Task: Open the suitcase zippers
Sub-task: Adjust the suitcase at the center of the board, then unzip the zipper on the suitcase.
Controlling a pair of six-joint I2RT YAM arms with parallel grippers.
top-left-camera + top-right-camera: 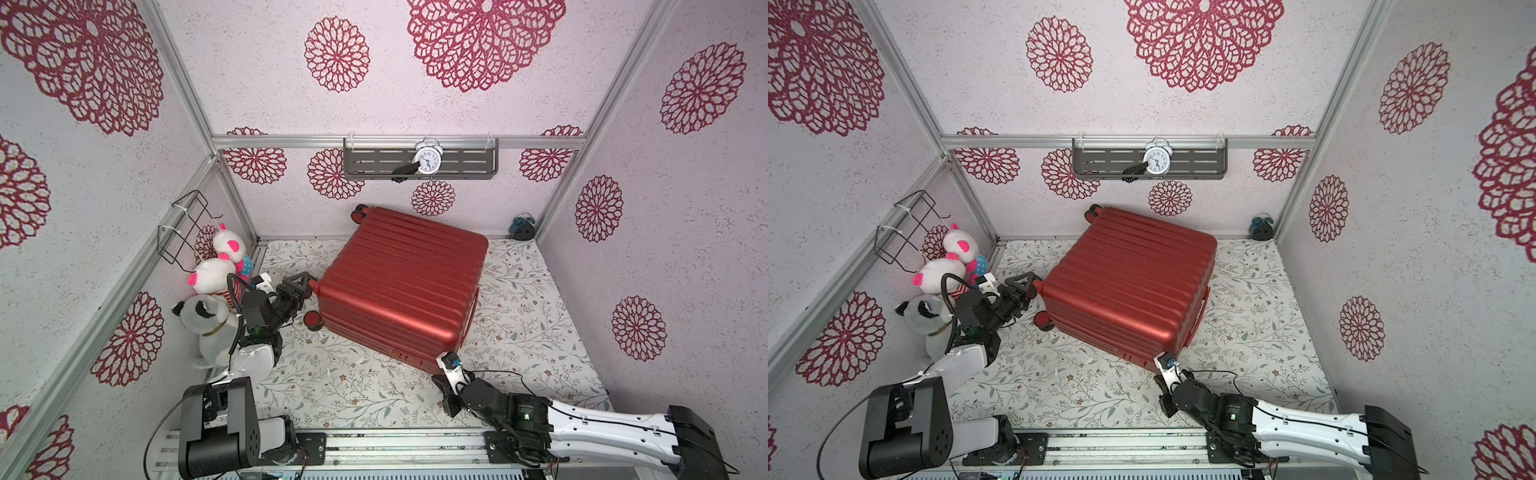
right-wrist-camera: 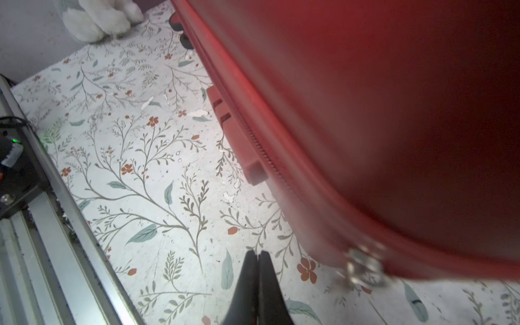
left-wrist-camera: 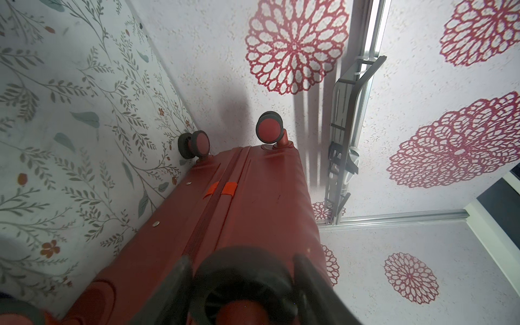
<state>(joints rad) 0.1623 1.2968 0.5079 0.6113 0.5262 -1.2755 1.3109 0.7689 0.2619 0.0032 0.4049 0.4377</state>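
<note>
Even brightness, blurred near suitcase (image 2: 394, 112)

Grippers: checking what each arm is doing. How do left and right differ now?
The left gripper is closed on a wheel of the suitcase; the right gripper is shut on nothing. The left gripper is at the wheel end; the right gripper is over the mat at the near corner, beside the zipper pulls. Both are black and close to the suitcase.
</note>
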